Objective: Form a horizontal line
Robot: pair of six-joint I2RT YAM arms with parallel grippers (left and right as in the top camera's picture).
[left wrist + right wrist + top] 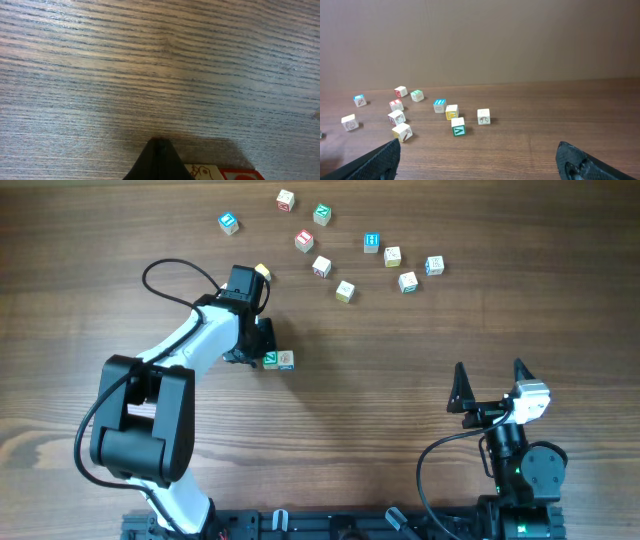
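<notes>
Left arm: the white and black left arm (190,345) reaches from the near left toward the middle of the brown wood-grain table (420,400).
Left claw: the left claw (257,354) is down at the tabletop, pinched together with nothing in it. From its own wrist, the black fingers (159,159) show as a single tip.
Horizontal line: the horizontal line (278,359) is barely begun, at two cubes. A green-faced wooden cube (270,359) touches a cream wooden cube (286,360) on its right. The pair sits mid-table, just right of the left claw's tip.
Yellow cube: a small yellow wooden cube (262,271) lies alone just beyond the left wrist, on the far side.
Loose cubes: the scattered wooden letter cubes (345,290), about ten in blue, green, red and cream, are spread along the far side, well apart from the pair.
Right claw: the right claw (489,366) stands at the near right with its jaws spread wide and holding nothing, well apart from every cube.
What the next move turns on: the pair's long axis runs left to right. Its left end is met by the closed claw and its right end is free. The left arm is plainly the nearer one. To my eye the next cube has to come from the far side and be set against the cream cube, on that same axis.
Progress: early, I'd say, with most cubes not yet placed.
</notes>
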